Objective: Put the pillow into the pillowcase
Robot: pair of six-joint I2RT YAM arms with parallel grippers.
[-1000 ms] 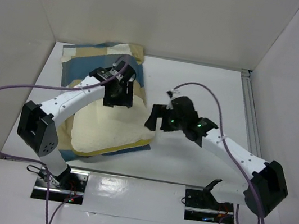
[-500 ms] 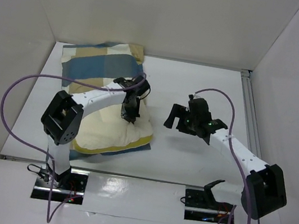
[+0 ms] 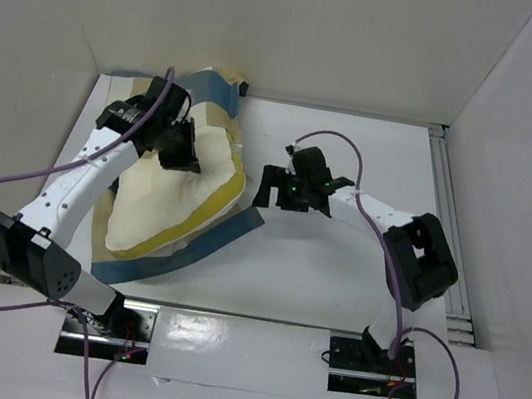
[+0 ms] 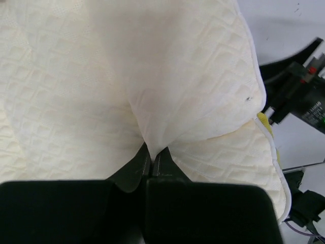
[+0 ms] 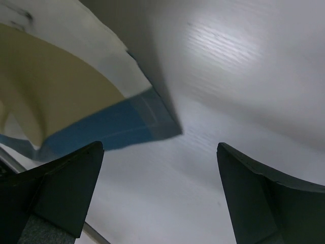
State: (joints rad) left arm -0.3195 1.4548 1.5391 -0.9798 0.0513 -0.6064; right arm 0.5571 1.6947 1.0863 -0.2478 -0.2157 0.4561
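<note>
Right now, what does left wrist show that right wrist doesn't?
Only left wrist: the left jaws shut, pinching a fold of the quilted cream pillow. Only right wrist: the right jaws open and holding nothing, with a blue-edged corner of the pillowcase ahead of them. Both: a stretch of the white table.

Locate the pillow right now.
Top view, left half of the table: the pillow lies on the pillowcase, a fold pinched in the left gripper.
</note>
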